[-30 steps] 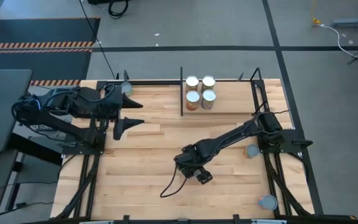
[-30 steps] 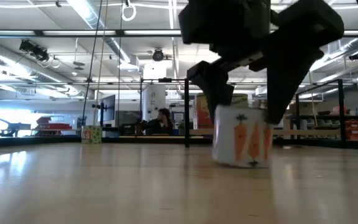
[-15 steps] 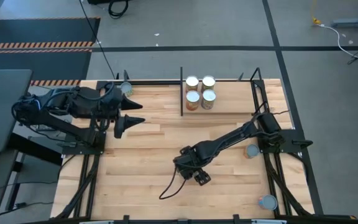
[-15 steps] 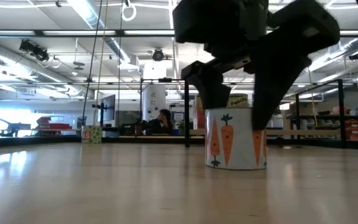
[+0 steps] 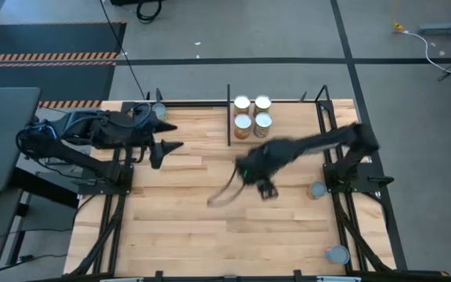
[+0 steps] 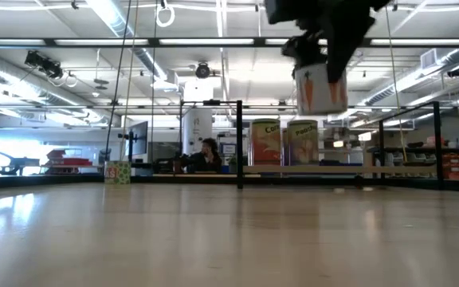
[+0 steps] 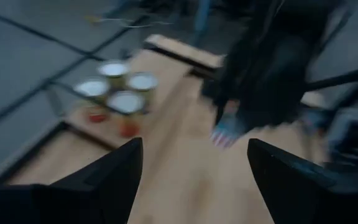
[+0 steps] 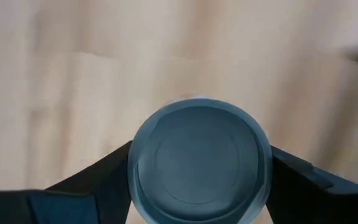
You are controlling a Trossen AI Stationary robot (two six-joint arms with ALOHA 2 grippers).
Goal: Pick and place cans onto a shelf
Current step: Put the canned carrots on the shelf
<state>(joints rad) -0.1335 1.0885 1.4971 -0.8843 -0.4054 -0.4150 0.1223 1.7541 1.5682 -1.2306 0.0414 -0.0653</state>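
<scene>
My right gripper (image 5: 250,166) is shut on a white can with an orange carrot label (image 6: 322,88), high above the table in front of the shelf (image 5: 292,131). The can's round silver top (image 8: 199,163) fills the right wrist view, between the two fingers. In the high view the gripper hides the can. Several cans (image 5: 252,116) stand upright on the shelf's left part, beside a black post (image 5: 229,117). My left gripper (image 5: 171,141) is open and empty at the table's left side; its spread fingers (image 7: 104,180) show in the left wrist view. My right gripper pinches the can's round side wall (image 8: 133,169) just under the top rim, one finger (image 8: 89,183) on each side. The fingers come from above, pointing down. The can hangs upright below them, lifted clear of the table.
A can (image 5: 159,111) stands at the table's far left corner. One can (image 5: 316,189) stands by the right arm's base, and another (image 5: 337,254) near the front right corner. The shelf's right part is bare wood between the black posts (image 5: 321,117).
The can stood tilted between my right gripper's fingers, then upright on the table. My right gripper has since lifted it clear and carried it up and toward the table's far edge, toward the shelf. The can stays upright.
</scene>
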